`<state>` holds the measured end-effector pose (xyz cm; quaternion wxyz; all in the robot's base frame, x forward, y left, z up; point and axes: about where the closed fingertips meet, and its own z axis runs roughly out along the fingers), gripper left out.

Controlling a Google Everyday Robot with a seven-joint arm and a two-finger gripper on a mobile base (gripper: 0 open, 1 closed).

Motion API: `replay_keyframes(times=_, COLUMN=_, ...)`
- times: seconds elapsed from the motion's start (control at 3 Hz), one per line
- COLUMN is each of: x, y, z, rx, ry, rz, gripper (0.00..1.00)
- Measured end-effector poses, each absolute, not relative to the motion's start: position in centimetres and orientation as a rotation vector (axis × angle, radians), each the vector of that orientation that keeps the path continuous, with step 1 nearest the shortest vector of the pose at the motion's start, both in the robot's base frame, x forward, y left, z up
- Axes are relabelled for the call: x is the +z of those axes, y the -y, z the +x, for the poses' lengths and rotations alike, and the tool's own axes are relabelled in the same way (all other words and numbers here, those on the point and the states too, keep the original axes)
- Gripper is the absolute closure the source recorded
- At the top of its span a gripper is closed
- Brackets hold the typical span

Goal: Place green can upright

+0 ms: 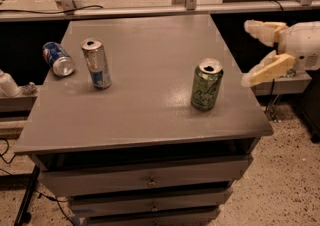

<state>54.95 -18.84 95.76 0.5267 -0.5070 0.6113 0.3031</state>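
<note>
**Green can upright, gripper clear of it**

Green can [206, 84] stands upright on the grey tabletop [150, 35], silver top w/ its opening facing up, pale lettering toward the front. It sits in the front-right part of the top, near the right edge & closer to the front edge than the back. Nothing touches it.

Gripper [246, 52] hangs off the table, just beyond the right edge, abt level w/ the can & apart from it. Its two pale fingers [265, 70] are spread wide, tips pointing toward the table, nothing btwn them.

Slim silver-blue can [97, 63] stands upright near the left edge, abt midway front to back. Blue, red & white can [58, 58] lies on its side at the left edge, just beside the slim one, not touching it. Drawers [150, 180] sit below the front edge.
</note>
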Motion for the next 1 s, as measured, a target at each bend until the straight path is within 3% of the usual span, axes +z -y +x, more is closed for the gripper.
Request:
replay_keyframes(times=0.33, x=102.6, y=24.4, z=55.5, rx=0.568, ry=-1.453, rz=-1.155, gripper=0.00)
replay_keyframes(times=1.0, x=106.0, y=25.7, z=55.5, rx=0.498, ry=-1.407, rz=-1.141, gripper=0.00)
